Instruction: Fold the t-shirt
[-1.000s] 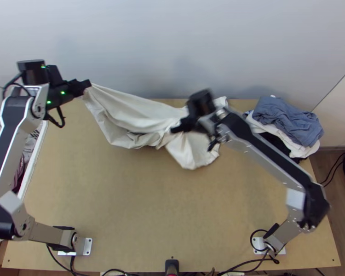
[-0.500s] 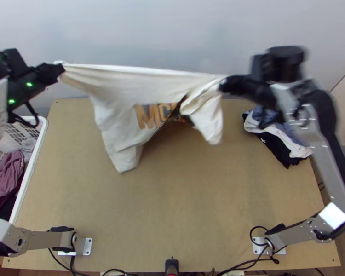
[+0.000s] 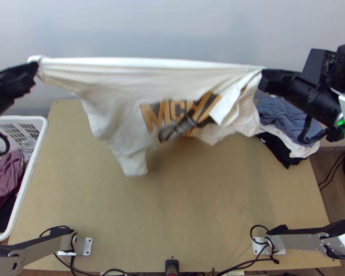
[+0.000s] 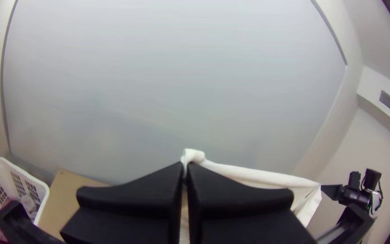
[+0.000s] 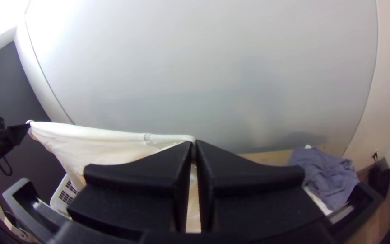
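The left gripper (image 3: 35, 69) is closed down on one end of the shirt's (image 3: 110, 99) upper edge, the right gripper (image 3: 263, 78) pinched onto the other. That edge runs taut between them; the rest hangs, creased, over the table's (image 3: 195, 221) far part. Basket (image 3: 30, 175) left; clothes pile (image 3: 280, 114) far right.

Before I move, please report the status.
Both grippers shut on the white t-shirt, one each end. Shirt stretched between them, lower part hanging. Folded clothes behind right gripper.
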`<state>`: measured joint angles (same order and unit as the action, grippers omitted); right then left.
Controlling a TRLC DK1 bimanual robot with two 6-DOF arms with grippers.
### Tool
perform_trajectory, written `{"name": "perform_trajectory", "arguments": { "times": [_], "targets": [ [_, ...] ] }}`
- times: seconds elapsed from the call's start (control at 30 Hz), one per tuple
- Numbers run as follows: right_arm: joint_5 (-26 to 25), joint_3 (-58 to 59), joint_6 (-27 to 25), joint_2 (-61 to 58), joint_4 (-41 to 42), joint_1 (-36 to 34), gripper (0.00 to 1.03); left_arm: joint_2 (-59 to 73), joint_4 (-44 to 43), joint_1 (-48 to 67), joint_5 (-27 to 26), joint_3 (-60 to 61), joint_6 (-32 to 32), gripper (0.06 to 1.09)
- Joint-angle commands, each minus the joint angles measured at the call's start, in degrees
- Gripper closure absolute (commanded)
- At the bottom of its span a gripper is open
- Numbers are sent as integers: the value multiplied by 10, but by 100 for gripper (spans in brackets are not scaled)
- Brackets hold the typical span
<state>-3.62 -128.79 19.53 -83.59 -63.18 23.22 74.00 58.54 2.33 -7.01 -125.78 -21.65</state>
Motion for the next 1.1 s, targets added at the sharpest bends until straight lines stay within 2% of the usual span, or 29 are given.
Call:
{"name": "perform_trajectory", "arguments": {
  "times": [0.0, 0.1, 0.2, 0.33, 0.47, 0.63, 0.67, 0.8, 0.87, 0.9, 1.07],
  "targets": [
    [60, 35, 32, 14, -58, 26, 100, -47, 35, 71, -7, 84, -9, 105],
    [138, 102, 46, 11, -70, 12, 100, -62, 29, 84, -20, 173, -24, 105],
    [240, 208, 34, 9, -63, -40, 100, -63, 5, 84, -31, 273, -42, 105],
    [330, 347, 16, -22, -10, -100, 100, -63, -89, 85, -35, 422, -39, 105],
    [344, 453, -5, -75, 75, -126, 100, -37, -199, 88, -35, 548, -34, 105],
    [349, 505, -12, -146, 134, -138, 100, 45, -295, 90, -35, 614, -38, 103],
    [349, 508, -12, -157, 144, -139, 100, 62, -309, 91, -35, 618, -41, 97],
    [357, 511, -3, -196, 175, -143, 100, 132, -342, 103, -35, 621, -43, 48],
    [357, 505, 1, -212, 185, -143, 100, 164, -349, 113, -35, 615, -43, 19],
    [357, 502, 2, -218, 189, -143, 100, 176, -347, 116, -35, 610, -43, 11],
    [354, 493, 17, -242, 231, -162, 100, 191, -338, 122, -53, 597, -31, 11]
  ]
}}
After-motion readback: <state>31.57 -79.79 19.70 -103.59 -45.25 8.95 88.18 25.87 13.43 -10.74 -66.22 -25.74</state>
